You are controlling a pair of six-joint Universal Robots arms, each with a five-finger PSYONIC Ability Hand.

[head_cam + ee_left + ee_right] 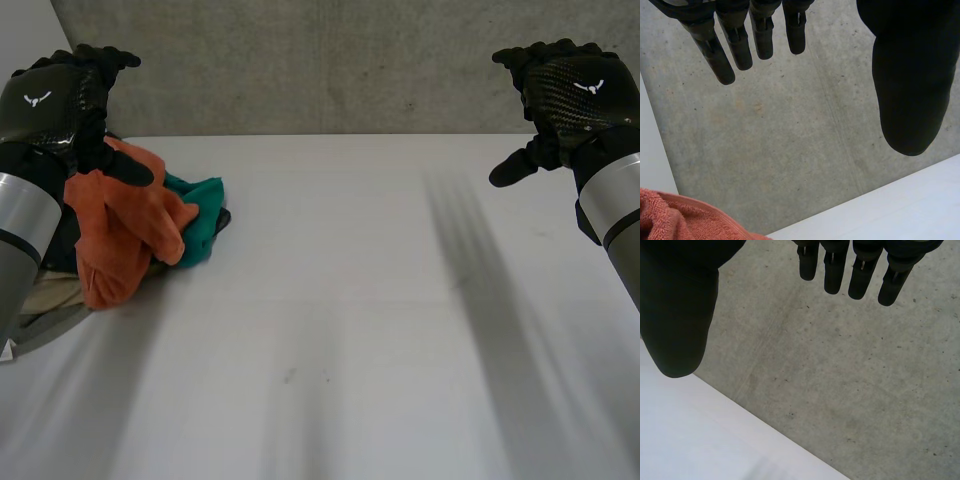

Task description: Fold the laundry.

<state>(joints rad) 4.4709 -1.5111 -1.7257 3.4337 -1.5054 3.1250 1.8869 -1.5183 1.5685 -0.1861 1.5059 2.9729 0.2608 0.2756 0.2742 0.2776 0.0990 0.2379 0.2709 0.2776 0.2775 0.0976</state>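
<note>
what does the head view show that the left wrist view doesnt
Head view adds: the right hand, raised and open, a teal cloth beside the orange towel in a pile on the robot's left, and the broad top of the white table. Left wrist view adds: the palm side of the left hand, its fingers straight and holding nothing. Both: the left hand, the orange towel, part of the white table and the grey concrete wall.

The left hand (55,100) is showing a glossy black carbon-weave shell with a small white emblem on its back, and the right hand (570,95) is bearing the same. Its black fingers (740,47) are showing ridged segments. Silver-grey casing is sheathing the left arm (22,215) and the right arm (612,198).
</note>
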